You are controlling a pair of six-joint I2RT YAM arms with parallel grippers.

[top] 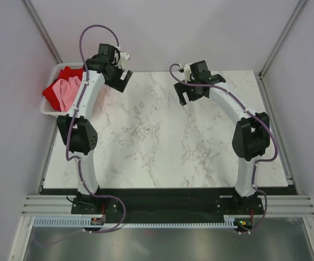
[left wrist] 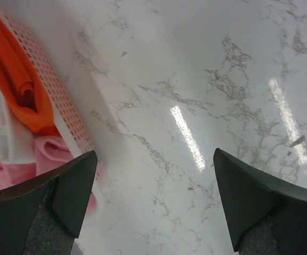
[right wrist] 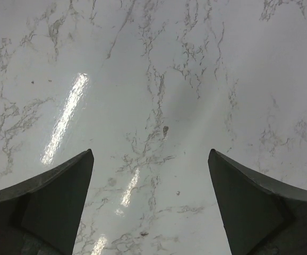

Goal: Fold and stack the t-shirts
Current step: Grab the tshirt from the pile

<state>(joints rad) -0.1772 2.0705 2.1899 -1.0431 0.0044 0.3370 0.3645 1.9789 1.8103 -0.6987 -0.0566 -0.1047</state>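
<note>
The t-shirts lie bunched in a white slatted basket (top: 50,110) at the far left of the table. In the top view a red shirt (top: 52,90) and a pale pink shirt (top: 68,92) show. In the left wrist view a bright orange-red shirt (left wrist: 15,74) and the pink shirt (left wrist: 15,170) show behind the basket wall (left wrist: 55,101). My left gripper (top: 119,80) is open and empty, just right of the basket, above the marble table (top: 162,136). My right gripper (top: 194,91) is open and empty over the far middle of the table.
The marble table (right wrist: 159,79) fills the right wrist view with only veins and light glare. Grey walls and metal posts close in the cell at the back and sides. A metal rail runs along the near edge by the arm bases.
</note>
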